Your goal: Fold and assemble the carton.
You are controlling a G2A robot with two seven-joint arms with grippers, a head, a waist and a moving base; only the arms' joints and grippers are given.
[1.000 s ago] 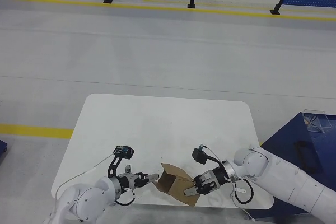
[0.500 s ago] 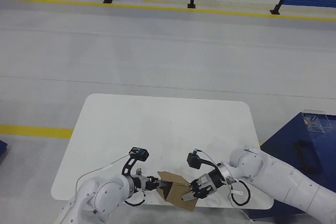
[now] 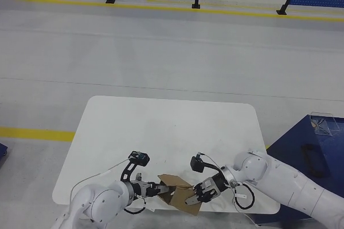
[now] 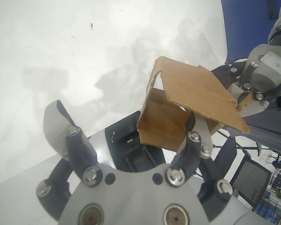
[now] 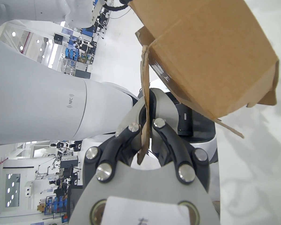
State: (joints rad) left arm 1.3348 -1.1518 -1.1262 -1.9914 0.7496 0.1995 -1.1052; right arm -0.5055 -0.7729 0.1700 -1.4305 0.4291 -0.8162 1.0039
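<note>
1. Between the two grippers, at the near edge of the white table (image 3: 160, 126), sat the carton (image 3: 178, 192). Whether it rested on the table or hung just above it could not be told.
2. Right gripper (image 5: 146, 120): clamped tight on one thin end flap (image 5: 145, 90), with the carton body directly ahead of its fingertips.
3. Left gripper (image 4: 126, 120): fingers spread wide. One finger (image 4: 201, 129) was tucked under the upper panel at the carton's open end; the other (image 4: 58, 122) stood free, well off to the side.
4. Change over the last second: the left gripper, previously short of the carton and apart from it, had closed in until it touched the open end. The carton had shifted toward the table's near edge, and its raised panel lay lower.
5. Meaning for the task (judgement): the right gripper served as anchor while the left one came into position to press a flap inward. Folding was under way, and the end was not yet closed.
6. Material: brown corrugated board, matte and unprinted, with straight score lines across the panels, ragged cut edges showing the fluting, and rectangular faces meeting at crisp corners. The loose flaps looked light and easily bent.
</note>
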